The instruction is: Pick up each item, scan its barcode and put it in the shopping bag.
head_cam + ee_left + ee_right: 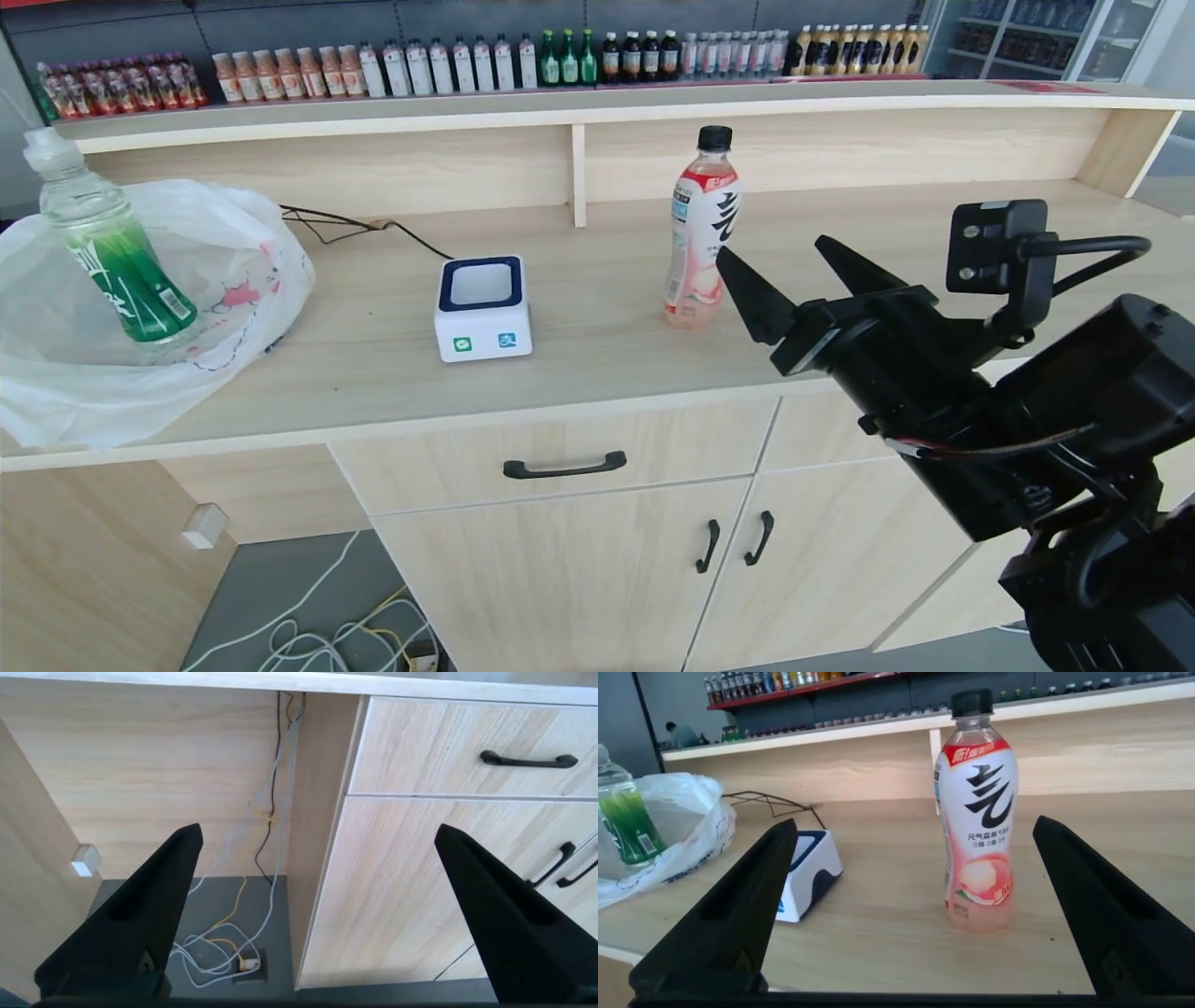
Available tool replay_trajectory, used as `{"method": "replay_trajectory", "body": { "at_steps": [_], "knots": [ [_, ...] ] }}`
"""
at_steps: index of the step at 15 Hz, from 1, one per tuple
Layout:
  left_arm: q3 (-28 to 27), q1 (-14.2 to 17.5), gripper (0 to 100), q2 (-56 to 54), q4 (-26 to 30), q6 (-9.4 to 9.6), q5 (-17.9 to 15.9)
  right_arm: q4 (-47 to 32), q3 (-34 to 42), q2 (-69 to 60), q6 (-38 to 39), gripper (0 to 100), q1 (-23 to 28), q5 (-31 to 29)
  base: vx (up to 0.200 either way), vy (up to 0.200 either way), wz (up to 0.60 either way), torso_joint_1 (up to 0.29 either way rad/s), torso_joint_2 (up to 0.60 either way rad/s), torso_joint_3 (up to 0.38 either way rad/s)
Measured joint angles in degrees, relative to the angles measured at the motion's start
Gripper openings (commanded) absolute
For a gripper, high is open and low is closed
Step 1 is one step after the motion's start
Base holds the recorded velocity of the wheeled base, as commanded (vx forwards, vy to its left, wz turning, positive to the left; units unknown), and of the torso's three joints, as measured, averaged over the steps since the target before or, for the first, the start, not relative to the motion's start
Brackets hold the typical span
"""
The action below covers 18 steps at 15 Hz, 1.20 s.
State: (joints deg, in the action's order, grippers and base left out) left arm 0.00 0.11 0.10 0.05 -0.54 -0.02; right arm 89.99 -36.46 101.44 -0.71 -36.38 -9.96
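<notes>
The wooden counter (579, 308) carries everything. The right gripper (770, 247) has its fingers spread wide and empty. The peach drink bottle (700, 233) stands upright just ahead, between them. The left gripper (318, 831), equally wide and empty, faces the cabinet drawer (467, 756). Well off to the left of the right fingers lies the shopping bag (233, 280), with a green bottle (112, 252) amid its folds. The barcode scanner (483, 308) sits nearer.

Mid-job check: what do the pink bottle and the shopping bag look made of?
Pink bottle: probably clear glossy plastic, since pink liquid shows through below its printed wrap label; black cap looks matte plastic. Shopping bag: thin, translucent white plastic film, judging by its crinkles and slumped folds.
</notes>
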Motion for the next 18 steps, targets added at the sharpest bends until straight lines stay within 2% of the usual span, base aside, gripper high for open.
{"method": "replay_trajectory", "body": {
  "at_steps": [5,10,12,18],
  "knots": [
    [0.0,-0.01,100,0.0,0.02,0.21,0.0,-0.13,2.51,-0.89,0.71,100,0.28,0.22,0.0,0.0,0.0,0.0,0.0,0.0],
    [0.0,-0.04,100,0.0,0.05,0.21,0.02,-0.29,6.97,-1.77,1.52,100,0.52,3.23,0.0,0.0,0.0,0.0,0.0,0.0],
    [0.0,-0.01,100,0.0,0.02,0.21,0.02,-4.9,4.6,-2.01,1.39,100,0.91,4.05,0.0,0.0,0.0,0.0,0.0,0.0],
    [0.0,-0.04,100,0.0,0.05,0.22,0.02,-27.86,-11.14,-2.73,1.3,100,3.72,5.45,0.0,0.0,0.0,0.0,0.0,0.0]
  ]
}}
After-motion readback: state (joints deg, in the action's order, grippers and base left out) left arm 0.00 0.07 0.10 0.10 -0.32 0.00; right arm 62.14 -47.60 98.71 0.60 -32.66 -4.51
